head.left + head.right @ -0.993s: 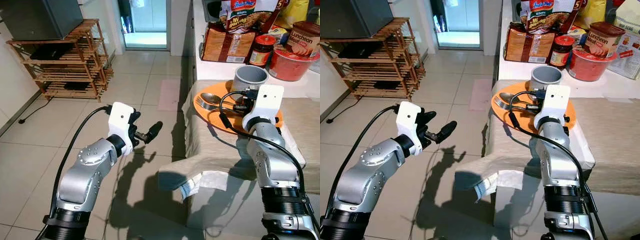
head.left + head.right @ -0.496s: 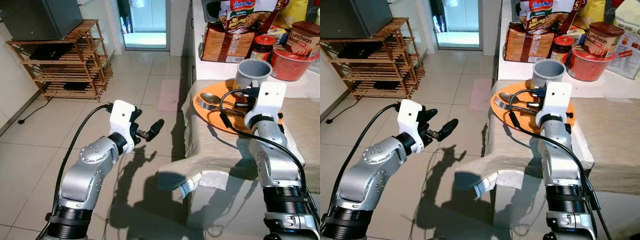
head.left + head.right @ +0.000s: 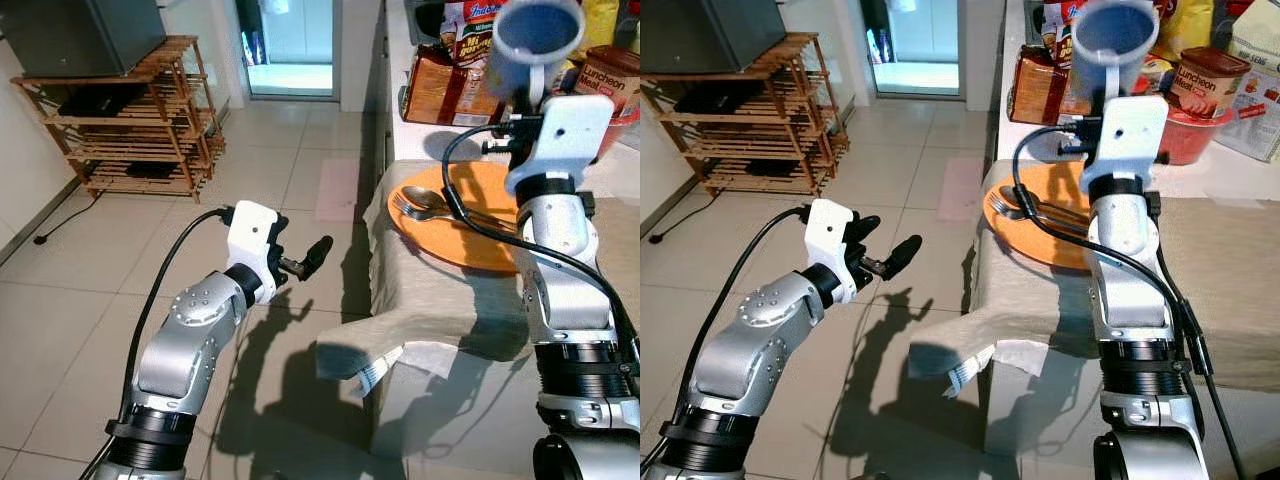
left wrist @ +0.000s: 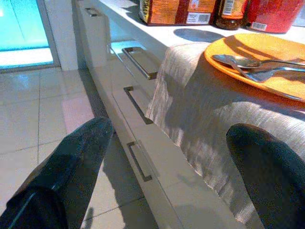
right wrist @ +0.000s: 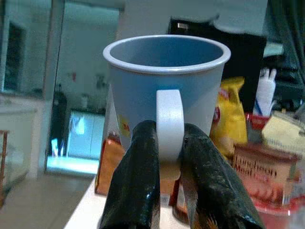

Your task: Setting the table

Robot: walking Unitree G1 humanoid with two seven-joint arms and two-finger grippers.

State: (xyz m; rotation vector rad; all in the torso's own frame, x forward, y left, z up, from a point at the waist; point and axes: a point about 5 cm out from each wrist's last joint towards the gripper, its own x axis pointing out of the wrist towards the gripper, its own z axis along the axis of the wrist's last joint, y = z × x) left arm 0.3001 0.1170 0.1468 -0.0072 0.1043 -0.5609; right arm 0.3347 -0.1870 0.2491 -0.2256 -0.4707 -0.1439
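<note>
Right gripper: you've clamped the blue ceramic mug by its handle, above the round orange plate
Left gripper: fingers apart, over floor

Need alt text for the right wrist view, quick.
The right gripper pinches the handle of a blue mug, held upright in the air. Behind it, blurred, stand packaged foods, including a luncheon meat tin.

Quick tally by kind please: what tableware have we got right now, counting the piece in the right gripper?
Mugs: 1, blue mug held by its handle in the right gripper, lifted above the table
Plates: 1, orange plate
Spoons: 1, spoon on the plate
Forks: 1, fork on the plate
Total: 4
</note>
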